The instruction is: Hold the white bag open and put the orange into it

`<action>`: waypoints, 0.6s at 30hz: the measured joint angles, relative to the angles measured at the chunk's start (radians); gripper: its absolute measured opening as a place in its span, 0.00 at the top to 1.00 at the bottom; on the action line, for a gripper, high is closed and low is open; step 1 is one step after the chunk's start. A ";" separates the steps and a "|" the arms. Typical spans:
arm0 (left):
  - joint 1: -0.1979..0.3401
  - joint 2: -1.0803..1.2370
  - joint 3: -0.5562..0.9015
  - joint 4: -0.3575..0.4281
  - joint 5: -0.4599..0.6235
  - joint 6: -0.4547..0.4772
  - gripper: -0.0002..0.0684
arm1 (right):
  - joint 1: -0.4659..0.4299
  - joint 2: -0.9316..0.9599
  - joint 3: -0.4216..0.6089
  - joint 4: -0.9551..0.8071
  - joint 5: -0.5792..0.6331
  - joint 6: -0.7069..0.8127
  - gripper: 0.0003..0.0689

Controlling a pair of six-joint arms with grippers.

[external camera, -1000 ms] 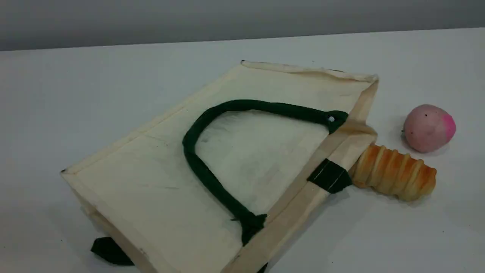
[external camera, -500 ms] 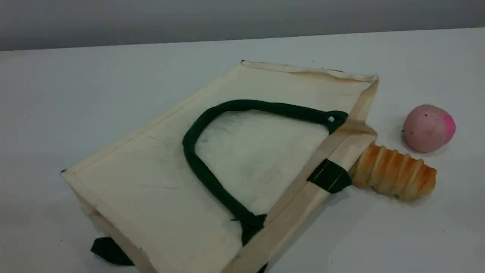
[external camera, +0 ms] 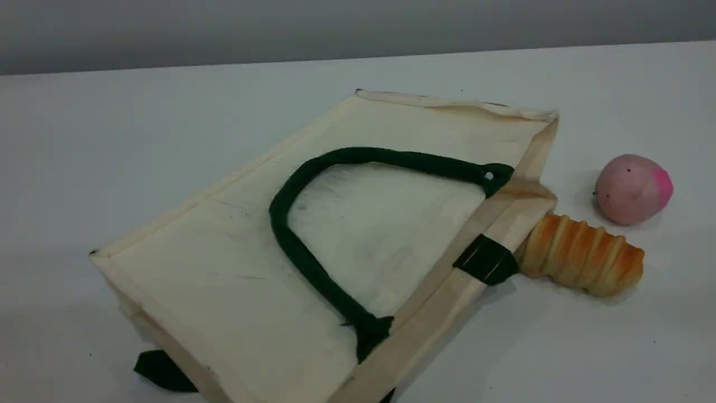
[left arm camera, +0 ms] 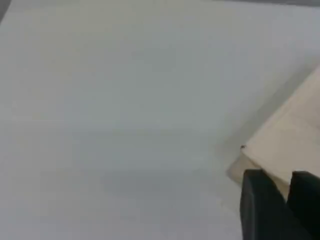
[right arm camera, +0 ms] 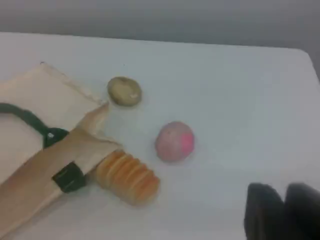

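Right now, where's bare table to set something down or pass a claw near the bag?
Free: the wide stretch left of the white bag, and the table's near right, below the bread roll. Crowded: the bag's mouth, where the roll, pink ball and tan potato cluster.

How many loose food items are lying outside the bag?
3: a bread roll touching the white bag at its mouth, a pink ball beyond it, a tan potato farther back. No orange visible; possibly hidden.
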 joint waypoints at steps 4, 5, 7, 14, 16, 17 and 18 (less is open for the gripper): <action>0.000 -0.025 0.000 0.000 0.001 0.000 0.79 | -0.012 0.000 0.000 0.000 0.000 0.000 0.85; 0.000 -0.025 0.000 0.000 0.000 0.000 0.79 | -0.012 0.000 0.000 0.000 0.000 0.000 0.85; -0.005 -0.025 0.000 0.000 0.000 0.000 0.78 | -0.012 0.000 0.000 0.000 0.000 0.000 0.84; -0.002 -0.024 0.000 -0.001 0.000 0.000 0.78 | -0.010 0.000 0.000 0.000 0.000 0.000 0.83; -0.001 -0.024 0.000 -0.001 0.000 0.001 0.78 | -0.010 0.000 0.000 0.000 0.000 0.000 0.82; -0.001 -0.024 0.000 -0.001 -0.001 0.001 0.78 | -0.010 0.000 0.000 0.000 0.000 0.000 0.82; -0.001 -0.024 0.000 -0.001 -0.001 0.001 0.78 | -0.010 0.000 0.000 0.000 0.000 0.000 0.82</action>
